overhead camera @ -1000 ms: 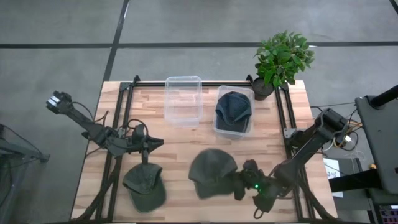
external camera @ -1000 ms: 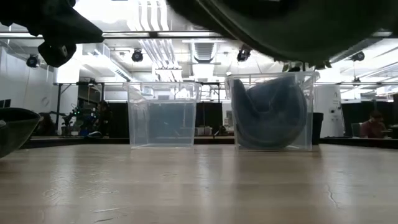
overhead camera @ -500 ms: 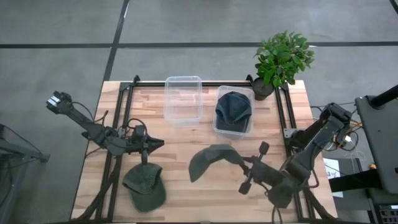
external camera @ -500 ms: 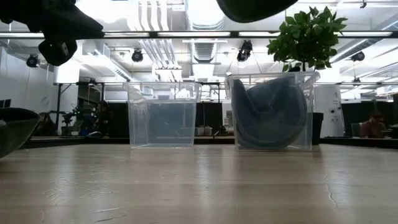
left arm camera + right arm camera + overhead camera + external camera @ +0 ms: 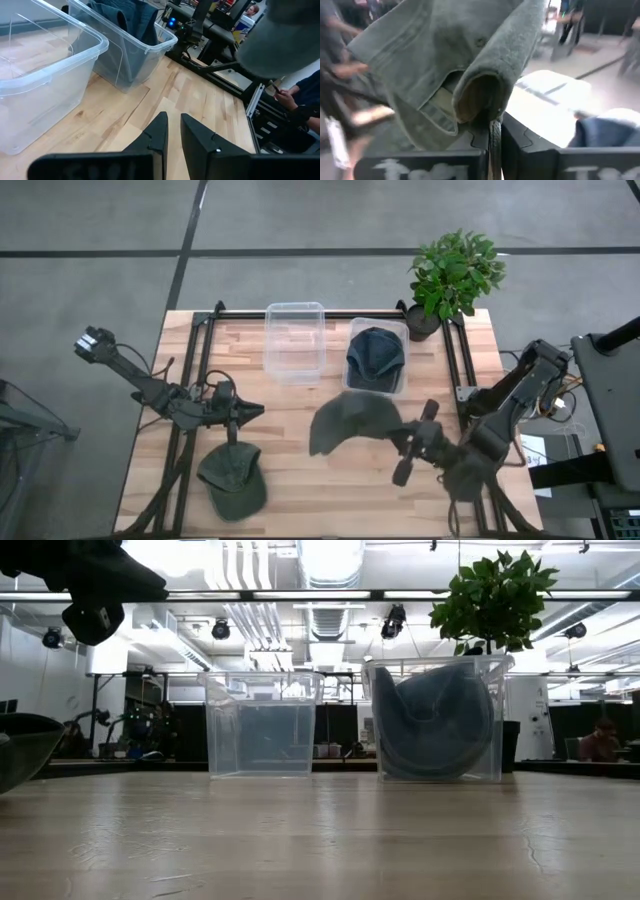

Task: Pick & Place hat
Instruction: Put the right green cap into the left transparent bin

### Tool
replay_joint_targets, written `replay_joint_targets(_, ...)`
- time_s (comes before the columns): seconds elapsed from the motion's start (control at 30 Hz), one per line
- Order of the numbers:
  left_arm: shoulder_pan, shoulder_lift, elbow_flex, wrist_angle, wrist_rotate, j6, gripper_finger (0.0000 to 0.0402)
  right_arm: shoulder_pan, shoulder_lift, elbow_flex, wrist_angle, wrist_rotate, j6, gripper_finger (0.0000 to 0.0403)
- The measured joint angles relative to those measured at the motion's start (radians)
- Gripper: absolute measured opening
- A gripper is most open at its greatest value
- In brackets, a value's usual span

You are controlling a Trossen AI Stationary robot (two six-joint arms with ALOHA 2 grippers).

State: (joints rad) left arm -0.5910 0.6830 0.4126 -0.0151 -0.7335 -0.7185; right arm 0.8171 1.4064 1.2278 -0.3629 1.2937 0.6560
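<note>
High view: my right claw (image 5: 396, 442) carries a green hat (image 5: 345, 420) above the worktop (image 5: 290, 450).
It pinches the back edge, the hat hanging at 6 o'clock of the bin (image 5: 376, 358) holding a dark hat (image 5: 375, 350). My left claw (image 5: 236, 412), fingers pressed nearly together, waits above another green hat (image 5: 232, 477).

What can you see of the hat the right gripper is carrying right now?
The carried hat is an olive-green cap of soft, faded-looking fabric, with a crown and curved brim. The right gripper is shut on a folded edge of it, and nothing else touches it. It hangs lifted off the table, crown drooping away from the gripper. From above it lies over the near edge of the bin that already holds a dark blue hat.
</note>
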Motion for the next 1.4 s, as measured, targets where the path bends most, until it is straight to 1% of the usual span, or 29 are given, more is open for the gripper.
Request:
replay_joint_targets(0.07, 0.000, 0.000, 0.000, 0.000, 0.000, 0.000, 0.0044, 0.000, -0.027, 0.000, 0.001, -0.061, 0.045, 0.0013)
replay_joint_targets(0.27, 0.000, 0.000, 0.000, 0.000, 0.000, 0.000, 0.0044, 0.003, -0.123, -0.003, 0.002, -0.345, 0.124, 0.0013)
replay_joint_targets(0.37, 0.000, 0.000, 0.000, 0.000, 0.000, 0.000, 0.0044, 0.003, -0.176, -0.004, 0.007, -0.445, 0.182, 0.0013)
replay_joint_targets(0.43, 0.000, 0.000, 0.000, 0.001, 0.000, 0.000, 0.0044, 0.003, -0.210, -0.005, 0.026, -0.521, 0.182, 0.0013)
replay_joint_targets(0.57, 0.000, 0.000, 0.000, 0.001, 0.000, -0.008, 0.0044, 0.003, -0.268, -0.005, 0.135, -0.693, 0.052, 0.0013)
replay_joint_targets(0.73, 0.000, 0.000, 0.000, 0.000, 0.001, -0.020, 0.0044, 0.003, -0.306, -0.009, 0.314, -0.908, -0.201, 0.0013)
replay_joint_targets(0.8, 0.000, 0.000, 0.000, 0.001, 0.001, -0.021, 0.0044, 0.003, -0.313, -0.009, 0.367, -0.950, -0.286, 0.0013)
replay_joint_targets(0.87, 0.000, 0.000, 0.000, 0.000, 0.001, -0.021, 0.0044, 0.003, -0.320, -0.009, 0.381, -0.954, -0.321, 0.0013)
replay_joint_targets(1.03, 0.000, 0.000, 0.000, 0.000, 0.001, -0.022, 0.0044, 0.002, -0.319, -0.012, 0.372, -0.953, -0.321, 0.0013)
replay_joint_targets(1.07, 0.000, 0.000, 0.000, 0.000, 0.001, -0.022, 0.0044, 0.002, -0.318, -0.015, 0.371, -0.945, -0.318, 0.0013)
replay_joint_targets(1.1, 0.000, 0.000, 0.000, 0.001, 0.001, -0.022, 0.0044, 0.003, -0.317, -0.017, 0.371, -0.914, -0.307, 0.0013)
replay_joint_targets(1.17, 0.000, 0.000, 0.000, 0.001, 0.001, -0.022, 0.0044, 0.003, -0.311, -0.022, 0.357, -0.799, -0.261, 0.0013)
replay_joint_targets(1.23, 0.000, 0.000, 0.000, 0.006, 0.001, -0.022, 0.0044, 0.003, -0.302, -0.025, 0.300, -0.637, -0.207, 0.0013)
replay_joint_targets(1.33, 0.000, 0.000, 0.000, 0.029, 0.000, -0.018, 0.0044, 0.001, -0.279, -0.031, 0.177, -0.356, -0.104, 0.0013)
replay_joint_targets(1.4, 0.000, 0.002, 0.000, 0.066, 0.001, -0.004, 0.0044, -0.004, -0.257, -0.035, 0.108, -0.215, -0.037, 0.0013)
